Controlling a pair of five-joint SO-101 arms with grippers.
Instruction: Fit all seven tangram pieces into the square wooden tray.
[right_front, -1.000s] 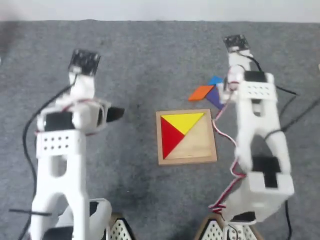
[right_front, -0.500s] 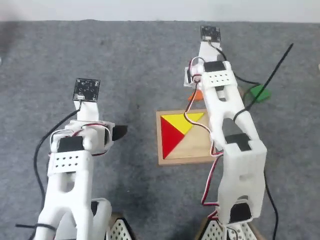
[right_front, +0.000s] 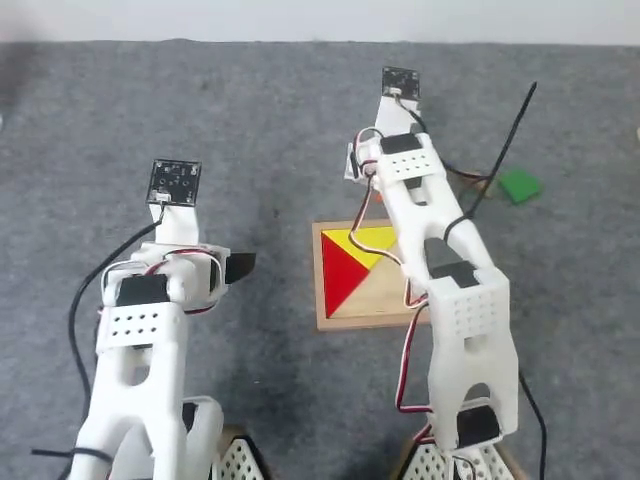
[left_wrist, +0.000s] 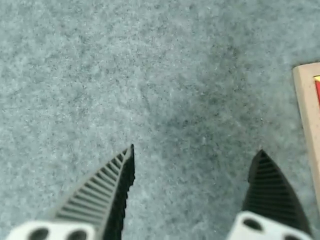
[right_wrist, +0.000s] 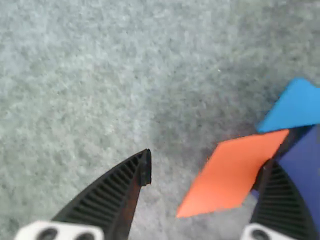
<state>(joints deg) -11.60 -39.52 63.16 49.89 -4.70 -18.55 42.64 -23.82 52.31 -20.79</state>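
The square wooden tray (right_front: 319, 300) lies between the arms and holds a yellow triangle (right_front: 352, 242) and a red triangle (right_front: 338, 272). My right arm stretches over the tray's right side to the carpet beyond it. The right gripper (right_wrist: 207, 170) is open just above the carpet, and an orange parallelogram (right_wrist: 234, 172) lies between its fingers, close to one fingertip (right_wrist: 272, 175). A light blue piece (right_wrist: 295, 107) and a dark blue piece (right_wrist: 306, 162) sit just past the orange one. A green piece (right_front: 520, 185) lies far right. My left gripper (left_wrist: 195, 165) is open over bare carpet, left of the tray (left_wrist: 306, 105).
Grey carpet covers the table. The right arm's cables (right_front: 500, 150) hang over the area between the tray and the green piece. Both arm bases (right_front: 230, 455) stand at the near edge.
The right arm swung left over the tray's right side, covering the orange and blue pieces and uncovering the green one. The left arm shifted early on, then stayed still.
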